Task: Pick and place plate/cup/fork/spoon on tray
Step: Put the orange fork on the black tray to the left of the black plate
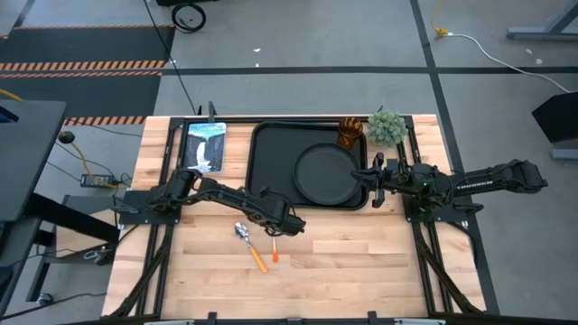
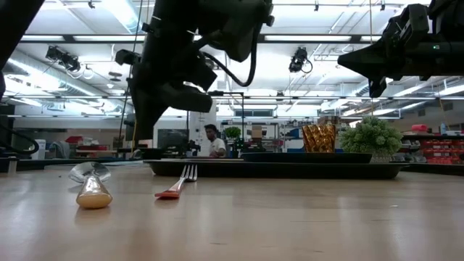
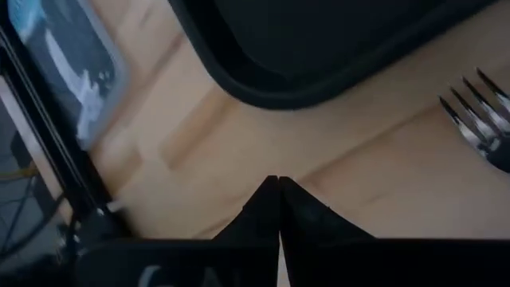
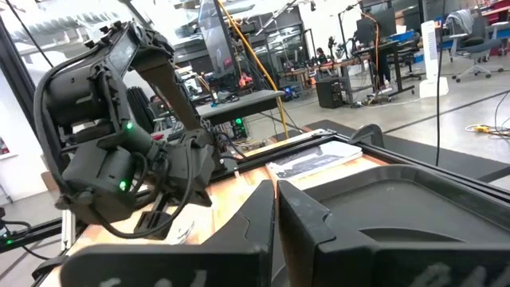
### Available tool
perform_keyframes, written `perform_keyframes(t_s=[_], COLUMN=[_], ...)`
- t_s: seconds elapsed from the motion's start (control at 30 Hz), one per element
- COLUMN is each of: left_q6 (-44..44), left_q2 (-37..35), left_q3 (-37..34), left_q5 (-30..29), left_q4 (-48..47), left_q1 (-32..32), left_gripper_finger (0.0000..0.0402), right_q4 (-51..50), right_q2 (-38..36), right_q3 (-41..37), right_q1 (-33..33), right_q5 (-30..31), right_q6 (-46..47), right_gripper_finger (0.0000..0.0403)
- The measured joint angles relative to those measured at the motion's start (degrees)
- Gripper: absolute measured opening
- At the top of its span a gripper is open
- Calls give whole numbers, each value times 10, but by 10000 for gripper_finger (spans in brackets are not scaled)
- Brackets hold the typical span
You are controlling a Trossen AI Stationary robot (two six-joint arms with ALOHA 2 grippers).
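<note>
The black tray [image 1: 271,153] lies at the table's far middle, with the round black plate [image 1: 327,171] on its right half. The amber cup [image 1: 350,134] stands at the tray's far right corner. The spoon [image 1: 246,236] and the fork [image 1: 274,255] lie on the wood near the tray's front edge, orange handles toward the near edge. My left gripper [image 1: 293,226] is shut and empty, above the table just left of the fork's tines [image 3: 478,119]. My right gripper [image 1: 372,176] is shut and empty, above the tray's right rim beside the plate.
A small green potted plant [image 1: 386,126] stands right of the cup, off the tray. A flat picture panel [image 1: 204,144] lies left of the tray. Bare wood spans the near half of the table. A person [image 2: 212,141] shows far behind the table.
</note>
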Motion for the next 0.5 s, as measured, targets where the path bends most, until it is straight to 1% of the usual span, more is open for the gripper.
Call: perform_keyframes(t_s=[0.1, 0.2, 0.27, 0.33, 0.4, 0.5], left_q6=[19, 11, -17, -57, -88, -137], left_q2=[-11, -47, -75, -101, -119, -126], left_q3=[-9, -64, -111, -139, -146, -140], left_q5=[-15, -13, 1, 17, 27, 30], left_q4=[1, 42, 79, 114, 147, 163], left_q1=[3, 3, 3, 3, 1, -2], left_gripper_finger=[3, 3, 2, 3, 8, 19], right_q4=[0, 0, 0, 0, 0, 0], right_q2=[0, 0, 0, 0, 0, 0], right_q3=[0, 0, 0, 0, 0, 0], right_q1=[0, 0, 0, 0, 0, 0], right_q5=[0, 0, 0, 0, 0, 0], right_q6=[0, 0, 0, 0, 0, 0], right_gripper_finger=[22, 22, 23, 22, 22, 23])
